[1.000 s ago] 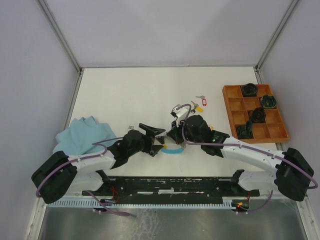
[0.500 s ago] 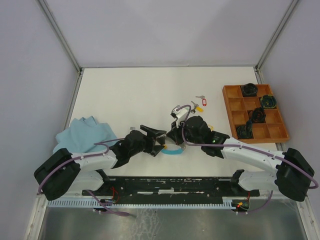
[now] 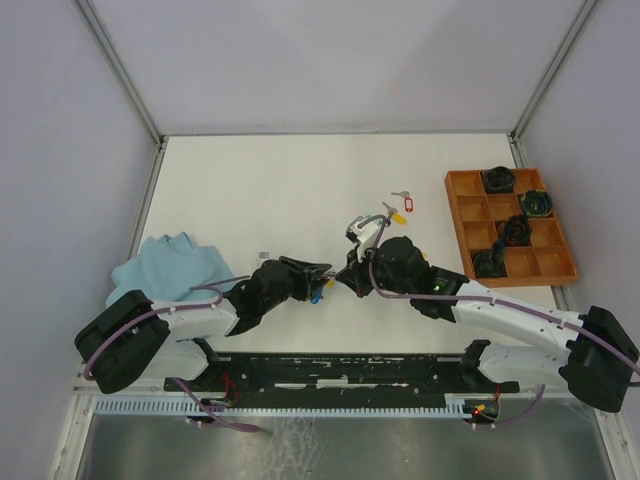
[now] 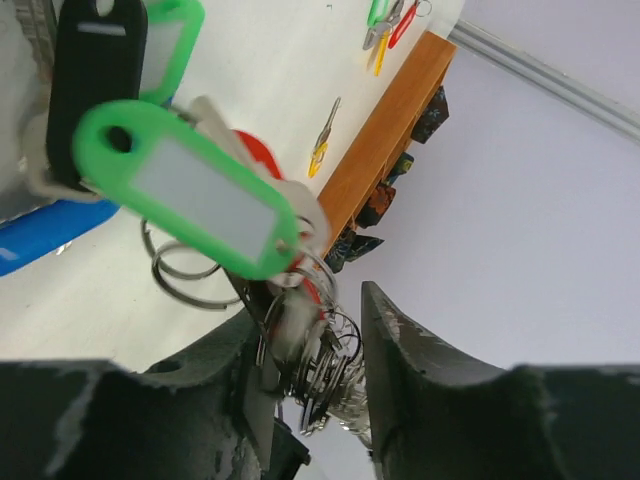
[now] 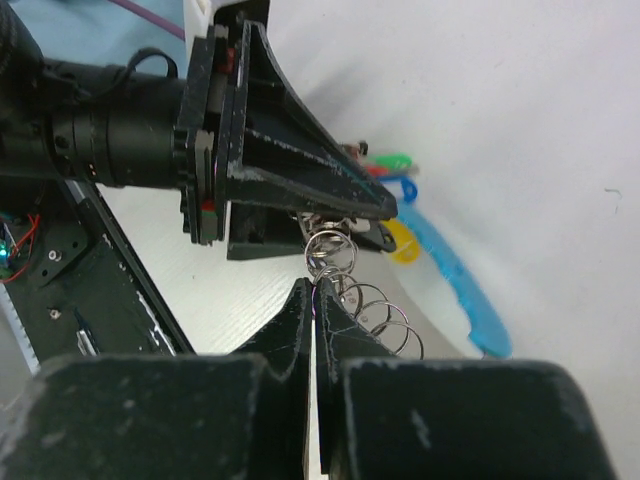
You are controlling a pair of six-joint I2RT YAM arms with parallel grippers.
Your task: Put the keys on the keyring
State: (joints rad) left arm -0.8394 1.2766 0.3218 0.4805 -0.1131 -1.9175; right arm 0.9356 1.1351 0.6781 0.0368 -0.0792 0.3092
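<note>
Partway: some keys (image 4: 190, 190) hang on the keyring (image 5: 455, 275) that the right gripper (image 5: 313, 290) clamps, the left gripper (image 4: 310, 330) sits half-closed around them (gripping? can't tell), and other keys (image 3: 400, 208) lie loose by the tray (image 3: 553, 262) at the bench (image 3: 250, 190)'s right edge.

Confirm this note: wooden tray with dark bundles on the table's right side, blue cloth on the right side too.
One thing is wrong: the blue cloth lies on the left side of the table, as the top view shows. The wooden tray with dark bundles is on the right side.
</note>
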